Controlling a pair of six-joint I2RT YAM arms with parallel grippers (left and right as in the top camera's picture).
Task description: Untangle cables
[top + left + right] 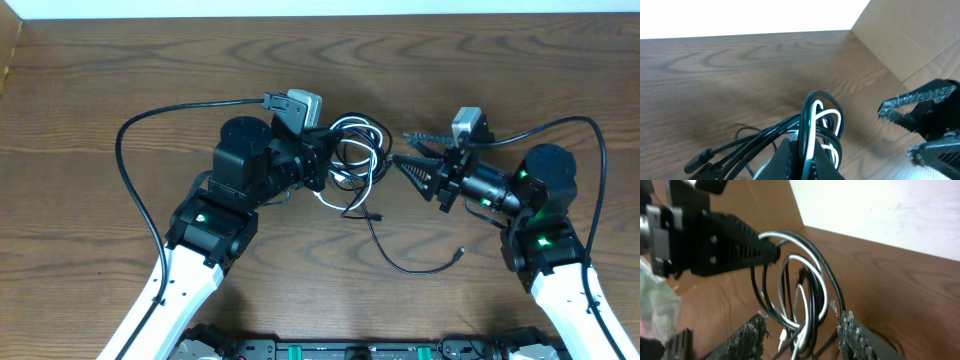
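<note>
The cables [355, 155] are a tangled bundle of thin black and white cords in loops at the table's middle. One black strand trails toward the front to a small plug [461, 253]. My left gripper [327, 160] is shut on the bundle's left side; in the left wrist view its jaws [802, 152] pinch a black and a white strand, and the loops [822, 112] rise above them. My right gripper [408, 150] is open just right of the bundle. In the right wrist view its fingers [802, 332] stand wide apart on either side of the hanging loops [800, 280].
A thick black wire [130, 170] fixed to the left arm arcs over the table's left part, and another [597, 150] arcs at the right arm. A cardboard-coloured panel [910, 40] stands at the table's edge in the left wrist view.
</note>
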